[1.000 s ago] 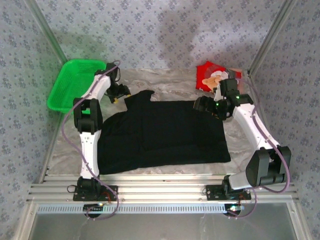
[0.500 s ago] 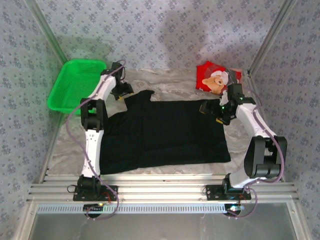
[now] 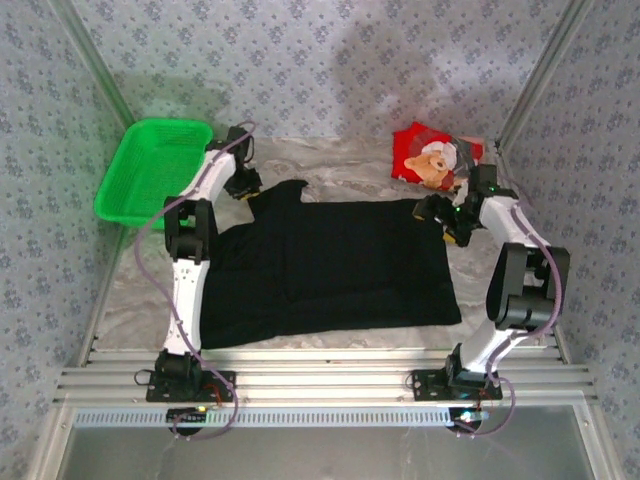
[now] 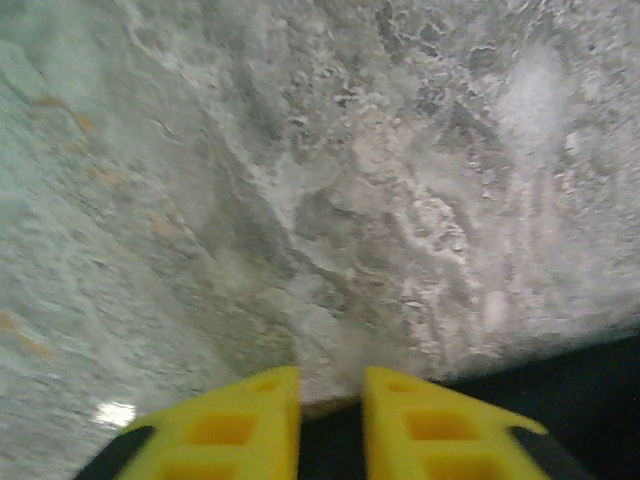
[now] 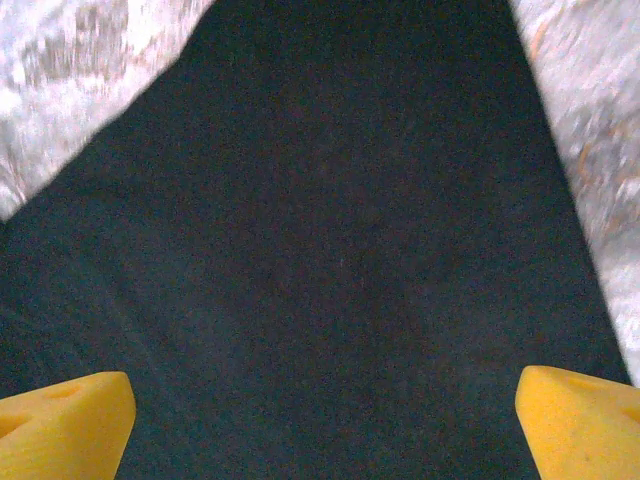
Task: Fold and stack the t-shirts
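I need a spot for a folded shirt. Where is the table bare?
Bare: the far strip of table between basket and red shirt, and a narrow near strip between black shirt and rails. Crowded: the black shirt's far corners, with left gripper and right gripper.

Black t-shirt point(image 3: 330, 265): matt, soft cloth, no sheen. Red t-shirt point(image 3: 408, 145): cloth with a smooth printed picture. Basket point(image 3: 150, 165): green plastic mesh, slightly glossy. Tabletop point(image 3: 350, 165): grey-white mottled cover, rough and wrinkled. Left pincer point(image 4: 330, 378) fingers point(image 4: 240, 432): yellow, matt, moulded plastic look. Near rails point(image 3: 320, 378): ribbed bare metal.
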Controlling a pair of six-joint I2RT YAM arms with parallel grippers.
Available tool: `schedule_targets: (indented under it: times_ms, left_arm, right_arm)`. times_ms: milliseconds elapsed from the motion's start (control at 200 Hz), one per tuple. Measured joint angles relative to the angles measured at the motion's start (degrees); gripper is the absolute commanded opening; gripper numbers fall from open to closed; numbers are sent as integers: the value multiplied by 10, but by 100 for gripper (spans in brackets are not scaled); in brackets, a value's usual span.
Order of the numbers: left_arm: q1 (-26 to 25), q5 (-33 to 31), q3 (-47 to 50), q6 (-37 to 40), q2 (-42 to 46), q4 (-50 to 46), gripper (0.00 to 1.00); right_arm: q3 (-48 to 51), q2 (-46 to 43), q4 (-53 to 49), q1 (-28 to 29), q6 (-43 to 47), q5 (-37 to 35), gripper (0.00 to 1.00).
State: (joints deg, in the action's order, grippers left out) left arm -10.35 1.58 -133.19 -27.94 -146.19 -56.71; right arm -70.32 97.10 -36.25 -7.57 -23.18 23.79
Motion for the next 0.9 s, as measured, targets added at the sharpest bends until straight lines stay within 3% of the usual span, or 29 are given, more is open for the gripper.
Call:
schedule_targets:
  times_ms: [80, 710, 789, 899]
  left_arm:
    - [1, -4, 13, -2, 7, 6, 0]
    - [11, 14, -37, 31, 17, -36, 0]
    - [18, 20, -37, 31, 17, -38, 20]
    - [26, 31, -14, 31, 26, -32, 36]
  right_arm:
    - [-27, 26, 7, -2, -6, -3, 100]
    - [-204, 205, -47, -2, -18, -110, 99]
    - [-228, 219, -50, -2, -18, -114, 99]
    - [-240, 226, -52, 2, -17, -116, 99]
